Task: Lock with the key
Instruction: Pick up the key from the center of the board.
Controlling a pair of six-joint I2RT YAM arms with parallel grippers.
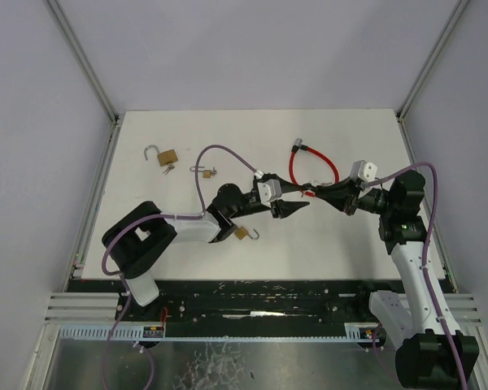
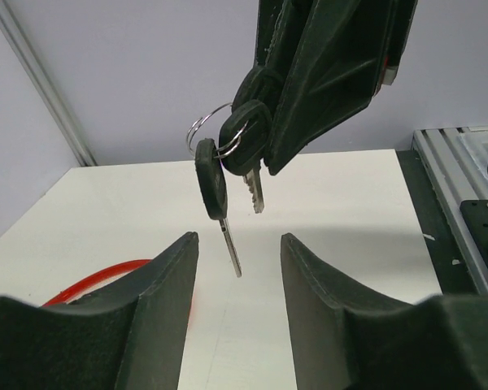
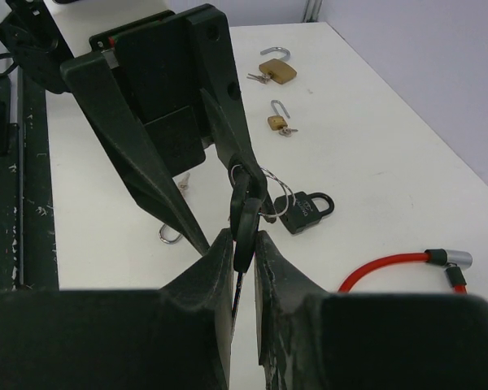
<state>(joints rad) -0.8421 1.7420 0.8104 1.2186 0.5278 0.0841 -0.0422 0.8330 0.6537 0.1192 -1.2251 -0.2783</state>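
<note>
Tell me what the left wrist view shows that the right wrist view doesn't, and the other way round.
Left wrist only: one key's blade hangs inside the open left gripper, touching neither finger. Right wrist only: a black padlock and two brass padlocks with open shackles on the white table. Both: the black-headed keys on a silver ring, pinched by the right gripper, and the red cable lock.

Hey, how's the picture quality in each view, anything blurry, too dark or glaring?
Top external: even, soft light, only faint shadows on the table. Left wrist: the keys are sharp, the left pincer near the lens dark and soft. Right wrist: the right pincer is almost black, its detail lost, while the black padlock reads clear.
</note>
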